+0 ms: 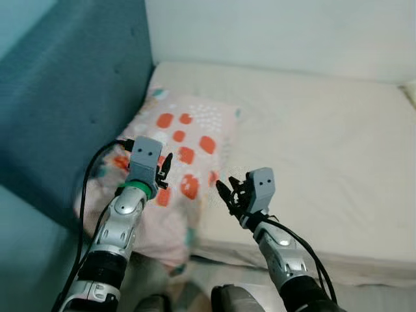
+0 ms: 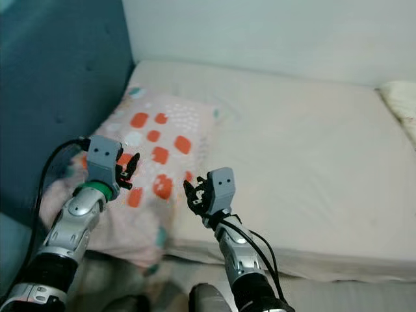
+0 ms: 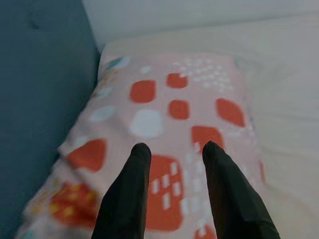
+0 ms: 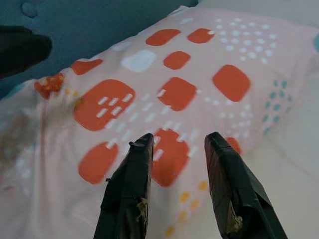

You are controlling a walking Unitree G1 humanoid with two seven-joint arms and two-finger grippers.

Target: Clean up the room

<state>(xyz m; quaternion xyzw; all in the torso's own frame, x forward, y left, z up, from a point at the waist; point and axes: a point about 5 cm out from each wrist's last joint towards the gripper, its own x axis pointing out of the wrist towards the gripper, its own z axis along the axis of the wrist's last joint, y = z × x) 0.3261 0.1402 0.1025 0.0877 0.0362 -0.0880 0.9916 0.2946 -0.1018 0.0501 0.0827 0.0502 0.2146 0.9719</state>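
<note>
A pink pillow [image 1: 188, 130] with orange and white patches lies on the left end of a cream mattress [image 1: 312, 143], against the blue headboard. Its near end droops over the bed's front edge. My left gripper [image 1: 166, 170] hovers over the pillow's near left part, fingers open with nothing between them; the left wrist view looks past the left gripper [image 3: 174, 149] onto the pillow [image 3: 174, 89]. My right gripper [image 1: 227, 193] is open beside the pillow's near right edge, pointing left at it. In the right wrist view the right gripper [image 4: 180, 139] is just above the patterned cloth [image 4: 189, 74].
A tall padded blue headboard [image 1: 65, 97] rises along the left. A pale wall [image 1: 273, 32] backs the bed. The corner of a second light pillow [image 2: 400, 104] shows at the far right. The mattress stretches bare to the right of my arms.
</note>
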